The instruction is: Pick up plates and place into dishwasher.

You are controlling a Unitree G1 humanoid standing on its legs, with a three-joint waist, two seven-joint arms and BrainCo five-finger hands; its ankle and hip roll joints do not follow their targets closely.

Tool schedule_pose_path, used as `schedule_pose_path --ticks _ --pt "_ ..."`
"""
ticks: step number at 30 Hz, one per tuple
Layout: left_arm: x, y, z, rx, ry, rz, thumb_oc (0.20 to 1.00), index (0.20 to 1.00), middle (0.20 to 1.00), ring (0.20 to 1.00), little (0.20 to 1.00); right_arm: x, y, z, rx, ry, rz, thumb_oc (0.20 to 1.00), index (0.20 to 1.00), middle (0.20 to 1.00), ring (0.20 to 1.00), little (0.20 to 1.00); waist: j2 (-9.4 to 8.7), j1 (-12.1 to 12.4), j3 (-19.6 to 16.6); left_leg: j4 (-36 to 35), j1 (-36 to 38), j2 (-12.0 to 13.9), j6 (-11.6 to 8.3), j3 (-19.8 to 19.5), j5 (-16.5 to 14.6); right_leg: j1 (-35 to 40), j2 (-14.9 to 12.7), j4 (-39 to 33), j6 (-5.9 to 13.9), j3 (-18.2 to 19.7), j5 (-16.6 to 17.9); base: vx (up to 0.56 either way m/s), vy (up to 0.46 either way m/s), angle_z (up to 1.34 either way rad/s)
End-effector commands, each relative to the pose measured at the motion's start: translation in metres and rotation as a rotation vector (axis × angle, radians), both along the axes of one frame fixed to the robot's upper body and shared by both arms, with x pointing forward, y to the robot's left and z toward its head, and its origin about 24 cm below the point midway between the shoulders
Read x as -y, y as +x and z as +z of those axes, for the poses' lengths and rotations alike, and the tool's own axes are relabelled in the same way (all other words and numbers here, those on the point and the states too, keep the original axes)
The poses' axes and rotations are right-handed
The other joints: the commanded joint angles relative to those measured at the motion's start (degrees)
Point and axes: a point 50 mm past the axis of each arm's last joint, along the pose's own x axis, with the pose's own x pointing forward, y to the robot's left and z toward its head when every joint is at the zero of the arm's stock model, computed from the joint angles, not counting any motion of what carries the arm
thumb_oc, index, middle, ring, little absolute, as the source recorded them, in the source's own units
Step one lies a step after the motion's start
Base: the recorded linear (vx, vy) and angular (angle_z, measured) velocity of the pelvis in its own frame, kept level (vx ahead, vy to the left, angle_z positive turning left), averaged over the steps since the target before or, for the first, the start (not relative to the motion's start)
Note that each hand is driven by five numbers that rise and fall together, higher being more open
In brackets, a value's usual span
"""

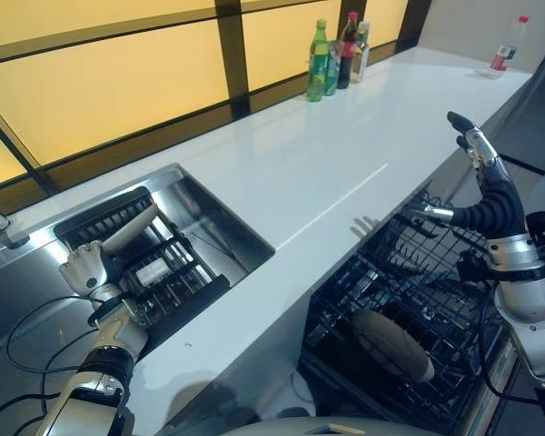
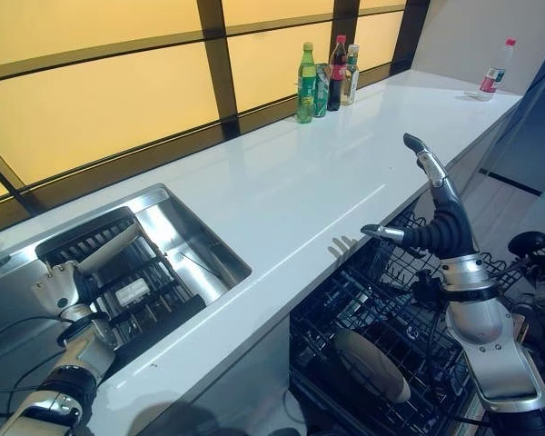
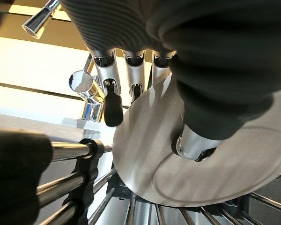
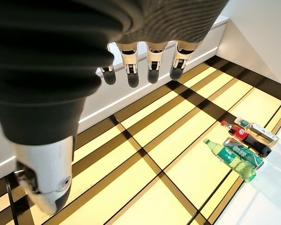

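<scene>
White counter (image 1: 282, 173) | bottles (image 1: 336, 59) behind | left hand (image 1: 89, 268) pinching plate (image 3: 196, 154) | right hand (image 2: 436, 213) spread

Bottles (image 1: 336, 56) stood grouped on the white counter (image 1: 300, 173) by the window. Another bottle (image 1: 510, 44) stood well apart, at its far end.

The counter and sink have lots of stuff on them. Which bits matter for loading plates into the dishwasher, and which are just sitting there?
Part of the job:
- plate in the sink rack, pinched by the left robot hand
- plate in dishwasher, already loaded
- dishwasher rack
- right robot hand, open above the rack

Just lying about:
- bottles by the window
- bottle at the far corner
- faucet
</scene>
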Motion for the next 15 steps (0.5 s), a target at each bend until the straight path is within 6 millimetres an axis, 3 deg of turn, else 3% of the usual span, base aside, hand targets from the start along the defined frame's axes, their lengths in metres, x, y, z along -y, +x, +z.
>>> schedule_pose_path --ticks 1,15 --pt "0.0244 -0.0526 -0.0682 -0.299 -0.019 -0.046 0.200 0.200 0.200 0.200 0.200 -0.0067 -0.0103 0.0228 0.135 0.037 0.056 1.000 1.000 1.000 1.000 1.000 -3.86 0.4 -0.3 4.9 -7.4 1.9 1.19 -1.6 0.9 -2.3 0.1 7.6 2.38 1.3 -7.2 0.00 0.000 0.00" --pt "0.0228 -0.0599 -0.0703 -0.295 -0.003 -0.061 0.200 0.200 0.200 0.200 0.200 -0.0063 -0.0101 0.0249 0.136 0.028 0.061 1.000 1.000 1.000 1.000 1.000 -2.96 0.5 -1.0 4.0 -7.1 1.6 1.04 -1.8 1.1 -2.0 -0.2 6.9 2.41 1.0 -7.3 0.00 0.000 0.00"
